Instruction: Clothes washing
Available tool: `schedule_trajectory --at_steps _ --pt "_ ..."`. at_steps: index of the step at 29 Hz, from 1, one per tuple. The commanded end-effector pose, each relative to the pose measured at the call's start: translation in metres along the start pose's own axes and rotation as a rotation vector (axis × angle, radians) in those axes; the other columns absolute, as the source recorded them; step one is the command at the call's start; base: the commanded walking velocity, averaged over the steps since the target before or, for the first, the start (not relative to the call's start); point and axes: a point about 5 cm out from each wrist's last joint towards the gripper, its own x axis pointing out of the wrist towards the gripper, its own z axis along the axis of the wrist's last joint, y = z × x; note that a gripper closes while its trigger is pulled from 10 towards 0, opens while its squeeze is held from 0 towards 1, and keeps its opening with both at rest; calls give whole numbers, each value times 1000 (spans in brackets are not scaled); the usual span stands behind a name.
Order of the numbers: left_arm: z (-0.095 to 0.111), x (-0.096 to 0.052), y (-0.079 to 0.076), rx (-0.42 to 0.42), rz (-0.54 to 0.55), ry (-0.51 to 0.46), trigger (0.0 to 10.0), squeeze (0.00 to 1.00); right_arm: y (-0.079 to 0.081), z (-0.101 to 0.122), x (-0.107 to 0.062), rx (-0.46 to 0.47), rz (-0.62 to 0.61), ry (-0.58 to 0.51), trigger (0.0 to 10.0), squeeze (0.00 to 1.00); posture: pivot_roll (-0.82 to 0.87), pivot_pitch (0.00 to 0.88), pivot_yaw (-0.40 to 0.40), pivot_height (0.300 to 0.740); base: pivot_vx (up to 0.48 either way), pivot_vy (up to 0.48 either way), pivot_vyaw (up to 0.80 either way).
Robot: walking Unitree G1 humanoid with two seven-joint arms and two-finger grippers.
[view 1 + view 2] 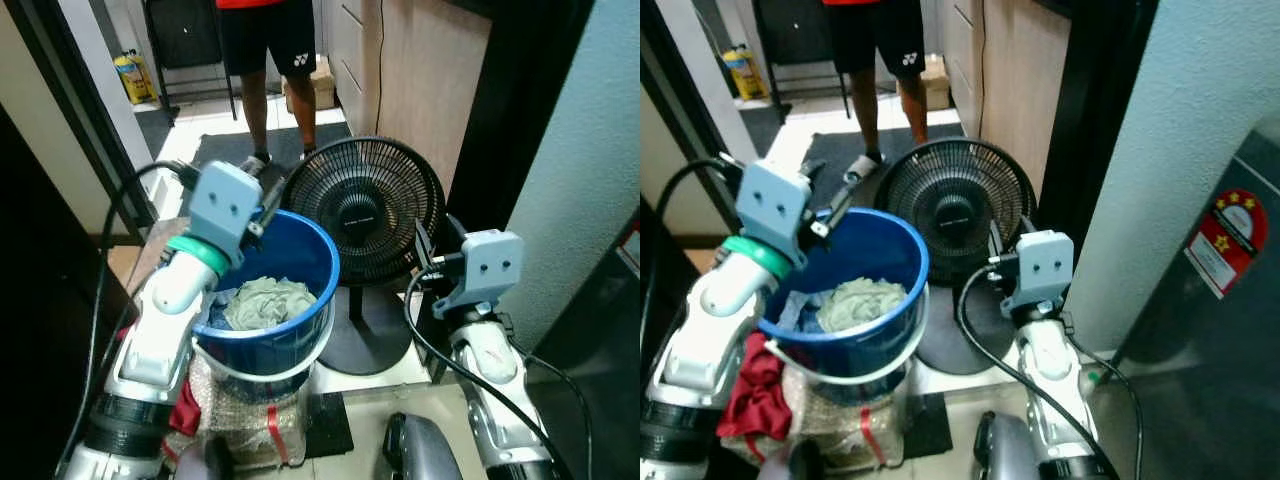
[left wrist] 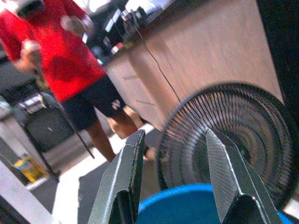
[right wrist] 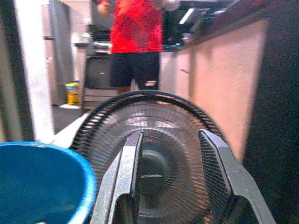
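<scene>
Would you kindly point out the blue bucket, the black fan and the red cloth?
blue bucket [image 1: 318,262]: left eye view, on its right rim.
black fan [image 1: 362,212]: left eye view, on its centre hub.
red cloth [image 1: 755,395]: right eye view, on its middle fold.

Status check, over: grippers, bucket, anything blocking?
Left gripper open above blue bucket rim; right gripper open, empty. Grey-green clothes in bucket. Black fan and a person ahead.

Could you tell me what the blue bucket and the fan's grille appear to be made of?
The blue bucket looks like moulded plastic: smooth, evenly coloured wall with a slight sheen. The fan's grille seems thin black wire or plastic ribs; the finish leaves that open.
</scene>
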Motion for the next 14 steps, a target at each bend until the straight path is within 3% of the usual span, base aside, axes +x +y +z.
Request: schedule_trajectory --at_steps 1,6,9,14 --pt "-3 -3 -1 5 -2 26 10000 0 8 0 0 15 36 12 10000 0 0 33 83 490 0 0 0" --pt "-11 -10 -6 -6 -10 76 10000 0 23 -1 -1 63 105 28 10000 0 7 46 79 490 0 0 0" --pt "-11 -10 -6 -6 -10 76 10000 0 23 -1 -1 63 105 28 10000 0 7 46 79 490 0 0 0" --pt "-28 -22 -2 6 10 162 10000 0 30 -9 -8 103 169 94 10000 0 22 61 79 490 0 0 0"
